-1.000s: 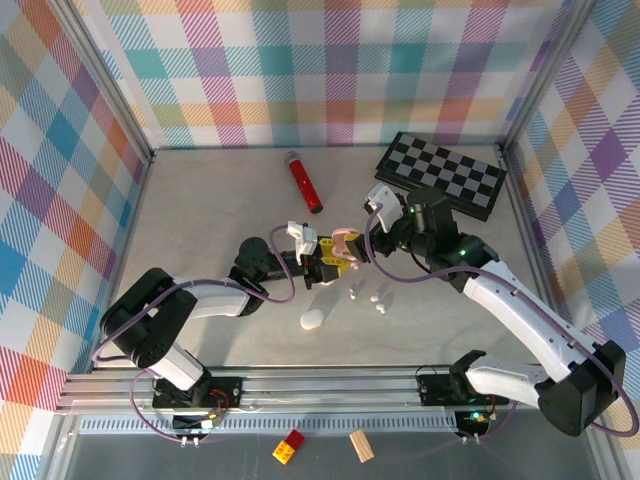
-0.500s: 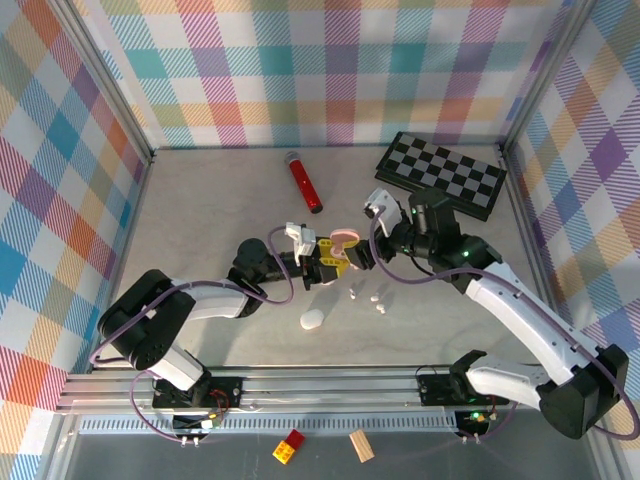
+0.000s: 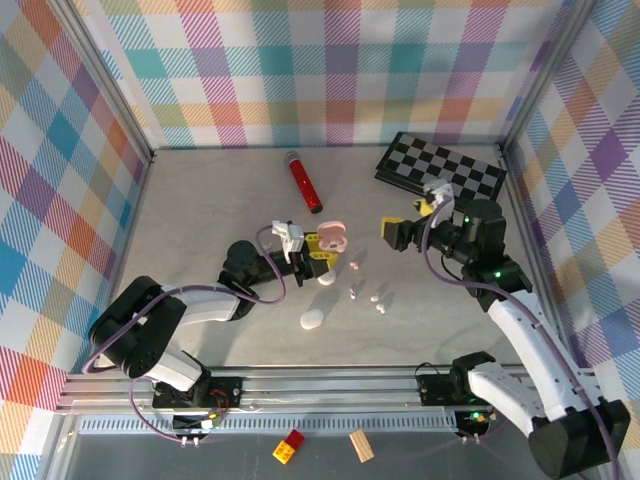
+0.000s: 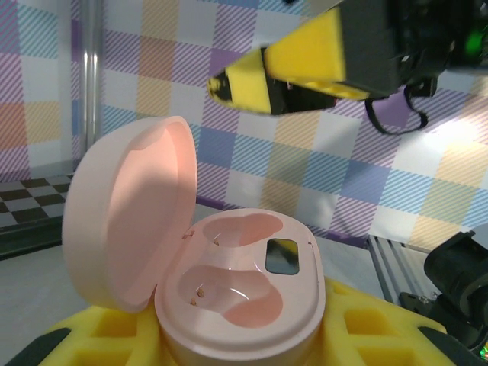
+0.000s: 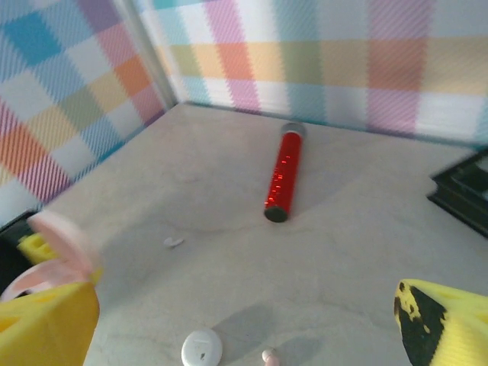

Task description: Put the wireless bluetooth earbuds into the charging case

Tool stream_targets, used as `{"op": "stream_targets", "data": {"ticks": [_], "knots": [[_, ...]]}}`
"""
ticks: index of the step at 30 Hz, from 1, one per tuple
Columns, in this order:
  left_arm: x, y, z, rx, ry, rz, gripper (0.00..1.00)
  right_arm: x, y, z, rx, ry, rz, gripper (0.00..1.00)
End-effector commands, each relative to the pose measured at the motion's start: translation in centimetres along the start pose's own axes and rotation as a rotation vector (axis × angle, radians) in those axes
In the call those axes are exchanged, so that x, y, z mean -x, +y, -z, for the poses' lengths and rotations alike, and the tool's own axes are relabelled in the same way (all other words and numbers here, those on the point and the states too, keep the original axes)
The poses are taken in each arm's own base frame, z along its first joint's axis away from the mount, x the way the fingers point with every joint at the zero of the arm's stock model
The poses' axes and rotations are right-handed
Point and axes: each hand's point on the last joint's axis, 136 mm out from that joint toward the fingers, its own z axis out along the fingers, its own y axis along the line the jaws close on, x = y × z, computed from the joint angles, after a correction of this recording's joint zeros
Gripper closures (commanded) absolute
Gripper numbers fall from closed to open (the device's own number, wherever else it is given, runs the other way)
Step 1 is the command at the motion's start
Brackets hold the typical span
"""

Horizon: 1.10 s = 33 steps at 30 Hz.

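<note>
Held by left end effector (image 3: 318,250), jaws narrowed on it: pink case (image 3: 333,238), lid open, both wells seen empty in left wrist view.
Counted: pink case, one. White rounded cases, two: one (image 3: 326,279) just below pink case, one (image 3: 312,320) further below.
Loose earbuds (image 3: 353,265) on worktop (image 3: 200,220), four made out: one just below-right of pink case, three further below-right.
Right end effector (image 3: 408,221): spread wide, nothing held, right of pink case.
Step judged: case presented, no bud picked yet.
Next move judged: nearest bud to be pinched finely, then aligned to well.

Smooth, glossy pink plastic case (image 4: 242,309)
</note>
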Motion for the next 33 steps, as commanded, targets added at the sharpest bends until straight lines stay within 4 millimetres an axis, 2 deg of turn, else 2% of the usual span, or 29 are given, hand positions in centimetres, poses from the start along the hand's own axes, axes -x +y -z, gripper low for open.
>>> {"op": "stream_targets", "data": {"ticks": [1, 4, 10, 16, 19, 25, 33], "knots": [[1.2, 0.0, 0.4, 0.011, -0.038, -0.029, 0.67, 0.0, -1.4, -0.6, 0.031, -0.035, -0.210, 0.01], [1.3, 0.4, 0.6, 0.032, -0.043, -0.025, 0.67, -2.9, -3.0, -2.2, 0.003, 0.045, -0.300, 0.01], [1.3, 1.1, 1.2, 0.068, -0.048, -0.024, 0.67, -7.0, -4.5, -5.0, -0.007, 0.192, -0.417, 0.01], [1.3, 1.5, 1.7, 0.101, -0.039, -0.033, 0.67, -10.5, -6.2, -6.8, -0.057, 0.327, -0.516, 0.01], [1.1, 1.5, 1.9, 0.114, -0.013, -0.045, 0.68, -12.3, -7.9, -7.1, -0.156, 0.382, -0.551, 0.01], [1.2, 1.3, 2.2, 0.122, 0.015, -0.072, 0.68, -13.2, -10.2, -8.7, -0.246, 0.434, -0.578, 0.00], [1.5, 1.1, 2.2, 0.112, -0.005, -0.086, 0.68, -14.9, -13.9, -12.6, -0.303, 0.550, -0.639, 0.01]]}}
